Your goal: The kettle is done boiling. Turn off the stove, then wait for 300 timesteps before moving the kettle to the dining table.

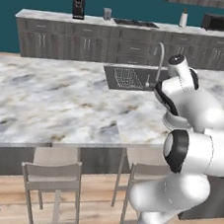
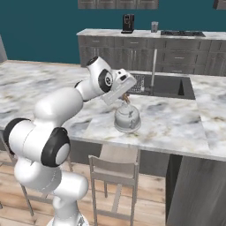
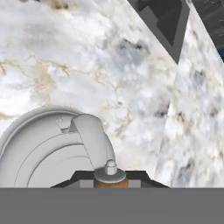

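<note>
The whitish round kettle (image 2: pixel 127 119) stands on the dining table (image 2: pixel 176 123), on its white marble top just in front of the inset sink (image 2: pixel 170 86). My gripper (image 2: pixel 125 99) is right above it, and its jaws look shut on the brown grip at the top of the kettle's handle. In the hand view the kettle (image 3: pixel 48 148) lies at the lower left, its grey handle (image 3: pixel 94 142) arching up to my gripper (image 3: pixel 110 180). From the left base view the kettle's base (image 1: pixel 176 123) peeks out behind my arm. The stove (image 1: pixel 136 23) lies in the far counter.
A curved faucet (image 2: pixel 154 66) rises at the sink's near rim, close behind the kettle. Chairs (image 1: pixel 54 176) stand under the island's near edge. On the far counter are a coffee machine (image 1: pixel 78 7) and a microwave (image 1: pixel 216 22). Bare marble (image 1: pixel 46 96) spreads to the left.
</note>
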Available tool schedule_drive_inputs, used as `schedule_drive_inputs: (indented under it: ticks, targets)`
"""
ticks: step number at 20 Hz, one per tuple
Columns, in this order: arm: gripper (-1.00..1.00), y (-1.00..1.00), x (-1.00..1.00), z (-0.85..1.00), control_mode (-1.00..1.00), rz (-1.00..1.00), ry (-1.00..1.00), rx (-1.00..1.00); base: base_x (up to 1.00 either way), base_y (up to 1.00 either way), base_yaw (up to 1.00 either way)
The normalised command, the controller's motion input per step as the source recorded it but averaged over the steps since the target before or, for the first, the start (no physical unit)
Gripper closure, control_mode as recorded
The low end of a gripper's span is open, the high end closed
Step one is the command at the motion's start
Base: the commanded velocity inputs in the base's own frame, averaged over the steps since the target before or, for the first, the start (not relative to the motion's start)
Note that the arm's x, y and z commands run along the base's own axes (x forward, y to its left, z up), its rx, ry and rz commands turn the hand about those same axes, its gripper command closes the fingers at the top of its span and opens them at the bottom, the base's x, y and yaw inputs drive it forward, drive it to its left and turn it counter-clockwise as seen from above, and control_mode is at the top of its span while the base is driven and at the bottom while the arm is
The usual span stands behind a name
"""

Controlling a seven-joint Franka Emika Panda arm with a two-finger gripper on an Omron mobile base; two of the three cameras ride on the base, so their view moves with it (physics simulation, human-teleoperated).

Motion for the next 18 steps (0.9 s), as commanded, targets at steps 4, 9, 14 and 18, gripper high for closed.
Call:
schedule_drive_inputs:
  ticks: [4, 9, 14, 18]
  targets:
    - [1.00, 0.34, 0.53, -0.14, -1.00, 0.00, 0.00, 0.00, 0.00, 0.00, 0.00]
    - [1.00, 0.29, 0.43, -0.18, -1.00, 0.00, 0.00, 0.00, 0.00, 0.00, 0.00]
    - [1.00, 0.02, 0.07, -0.21, -1.00, 0.06, 0.00, 0.00, 0.00, 0.00, 0.00]
    - [1.00, 0.00, 0.11, -0.18, -1.00, 0.06, 0.00, 0.00, 0.00, 0.00, 0.00]
